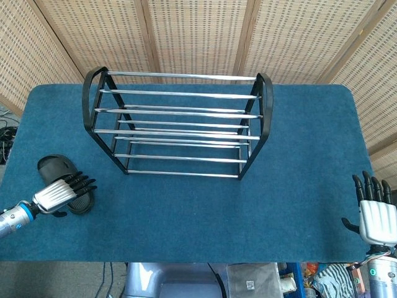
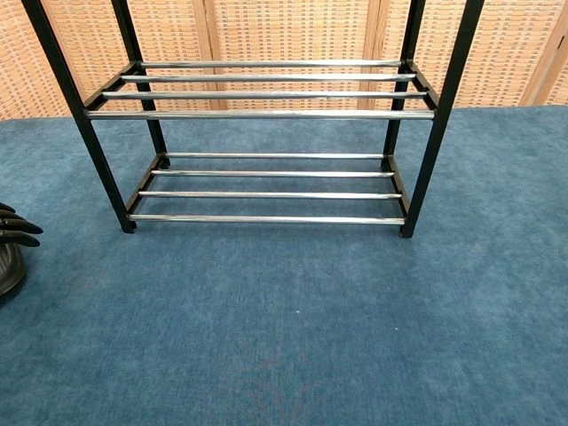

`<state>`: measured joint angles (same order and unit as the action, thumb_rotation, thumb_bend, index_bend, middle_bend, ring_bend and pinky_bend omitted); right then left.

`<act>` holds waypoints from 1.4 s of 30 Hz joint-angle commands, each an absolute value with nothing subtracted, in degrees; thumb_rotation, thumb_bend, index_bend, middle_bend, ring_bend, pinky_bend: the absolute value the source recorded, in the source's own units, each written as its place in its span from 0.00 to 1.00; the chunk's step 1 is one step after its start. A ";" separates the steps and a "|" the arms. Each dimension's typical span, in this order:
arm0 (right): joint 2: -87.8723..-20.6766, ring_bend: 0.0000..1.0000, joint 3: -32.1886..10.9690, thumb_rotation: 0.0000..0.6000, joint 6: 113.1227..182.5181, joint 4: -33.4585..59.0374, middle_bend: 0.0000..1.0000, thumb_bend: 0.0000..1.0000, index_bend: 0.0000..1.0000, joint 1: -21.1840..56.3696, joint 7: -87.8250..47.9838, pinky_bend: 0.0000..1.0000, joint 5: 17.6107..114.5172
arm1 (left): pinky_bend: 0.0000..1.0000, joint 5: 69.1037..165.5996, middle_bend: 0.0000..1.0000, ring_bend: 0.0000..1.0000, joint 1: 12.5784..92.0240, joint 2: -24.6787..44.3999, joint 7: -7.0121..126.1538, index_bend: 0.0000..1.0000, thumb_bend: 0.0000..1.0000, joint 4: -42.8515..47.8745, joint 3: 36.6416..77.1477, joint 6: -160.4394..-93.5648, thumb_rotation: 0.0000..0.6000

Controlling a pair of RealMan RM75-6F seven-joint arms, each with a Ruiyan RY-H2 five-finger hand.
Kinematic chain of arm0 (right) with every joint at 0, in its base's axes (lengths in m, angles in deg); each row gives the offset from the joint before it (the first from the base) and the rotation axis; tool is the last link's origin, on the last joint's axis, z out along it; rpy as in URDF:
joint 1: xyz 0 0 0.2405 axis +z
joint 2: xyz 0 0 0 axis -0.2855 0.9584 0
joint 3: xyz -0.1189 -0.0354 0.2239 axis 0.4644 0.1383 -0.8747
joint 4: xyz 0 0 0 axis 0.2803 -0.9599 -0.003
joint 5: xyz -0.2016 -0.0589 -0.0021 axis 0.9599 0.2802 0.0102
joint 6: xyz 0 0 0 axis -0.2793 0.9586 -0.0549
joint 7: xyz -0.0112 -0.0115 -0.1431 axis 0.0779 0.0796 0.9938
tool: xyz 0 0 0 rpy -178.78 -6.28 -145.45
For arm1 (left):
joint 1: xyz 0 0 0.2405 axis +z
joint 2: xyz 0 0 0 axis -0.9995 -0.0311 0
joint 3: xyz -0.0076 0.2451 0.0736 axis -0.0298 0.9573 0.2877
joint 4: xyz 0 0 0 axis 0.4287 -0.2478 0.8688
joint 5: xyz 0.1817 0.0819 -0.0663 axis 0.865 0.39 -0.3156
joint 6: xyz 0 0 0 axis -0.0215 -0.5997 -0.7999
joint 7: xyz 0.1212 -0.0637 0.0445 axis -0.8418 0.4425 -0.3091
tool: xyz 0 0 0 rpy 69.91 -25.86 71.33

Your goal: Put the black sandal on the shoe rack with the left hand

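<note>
- The shoe rack [image 1: 177,121] is my landmark: black arched end frames joined by thin, shiny chrome rods, standing on fuzzy blue carpet [image 1: 298,155].
- The black sandal [image 1: 62,183], oval and ribbed, lies flat on the carpet, left of the rack and nearer me.
- My left hand [image 1: 59,192], ribbed silver back, black fingers [image 2: 18,229] stretched and slightly spread, lies over the sandal; I cannot tell whether it grips.
- My right hand [image 1: 375,214], far right of the rack, is level, pointing forward, fingers apart, holding nothing.
</note>
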<state>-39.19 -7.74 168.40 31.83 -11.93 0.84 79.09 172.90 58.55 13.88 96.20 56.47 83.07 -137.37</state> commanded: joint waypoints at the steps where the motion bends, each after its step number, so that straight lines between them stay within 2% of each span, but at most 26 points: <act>1: -39.07 0.00 -7.86 1.00 168.49 31.78 0.00 0.00 0.00 -11.96 0.65 0.00 78.97 | 0.00 172.20 0.00 0.00 58.11 14.39 96.59 0.00 0.17 56.98 83.37 -136.76 1.00; 4: -38.92 0.00 -7.94 1.00 168.36 31.84 0.00 0.00 0.00 -11.95 0.36 0.00 78.70 | 0.00 171.70 0.00 0.00 57.86 14.69 97.43 0.00 0.17 57.23 83.78 -136.04 1.00; 7: -38.89 0.00 -7.92 1.00 168.10 31.78 0.00 0.00 0.00 -11.91 0.28 0.00 78.39 | 0.02 171.55 0.03 0.01 57.65 14.96 97.66 0.06 0.17 57.44 84.43 -134.94 1.00; 10: -38.84 0.00 -7.93 1.00 167.79 31.82 0.00 0.00 0.00 -11.84 0.22 0.00 78.06 | 0.14 170.98 0.17 0.10 57.44 15.16 98.37 0.21 0.17 57.23 84.73 -133.89 1.00; 14: -38.92 0.00 -7.94 1.00 167.81 31.77 0.00 0.00 0.00 -11.79 0.52 0.00 77.90 | 0.29 170.29 0.37 0.28 57.37 14.98 99.27 0.47 0.17 56.78 84.96 -133.73 1.00; 16: -38.93 0.00 -7.91 1.00 167.88 31.85 0.00 0.00 0.00 -11.81 0.52 0.00 77.93 | 0.35 169.77 0.45 0.35 57.52 14.88 99.35 0.56 0.17 56.39 84.55 -135.12 1.00; 18: -38.85 0.00 -7.91 1.00 167.95 31.96 0.00 0.00 0.00 -11.84 0.39 0.00 77.96 | 0.40 169.13 0.49 0.39 57.81 14.80 98.93 0.62 0.17 56.19 84.05 -136.66 1.00; 25: -38.36 0.00 -7.88 1.00 168.06 32.34 0.00 0.00 0.00 -12.01 -0.29 0.00 77.96 | 0.41 168.52 0.51 0.40 58.85 13.55 97.02 0.63 0.17 55.10 83.75 -141.63 1.00; 30: -37.95 0.00 -7.74 1.00 167.96 32.80 0.00 0.00 0.00 -12.07 -0.74 0.00 78.11 | 0.41 169.74 0.51 0.40 60.79 11.50 89.77 0.63 0.17 53.11 84.15 -150.69 1.00; 33: -37.62 0.00 -7.53 1.00 167.76 33.16 0.00 0.00 0.00 -12.11 -1.13 0.00 78.29 | 0.41 171.47 0.51 0.40 62.27 9.29 82.83 0.63 0.17 50.26 85.17 -156.12 1.00; 42: -36.59 0.00 -7.18 1.00 167.26 34.02 0.00 0.00 0.00 -12.23 -2.58 0.00 78.55 | 0.41 177.52 0.51 0.40 63.31 3.15 63.63 0.64 0.17 37.41 87.85 -163.36 1.00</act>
<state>-36.67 -7.22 167.28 33.95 -12.21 -2.48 78.48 174.29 62.69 5.92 69.47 42.45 86.39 -159.96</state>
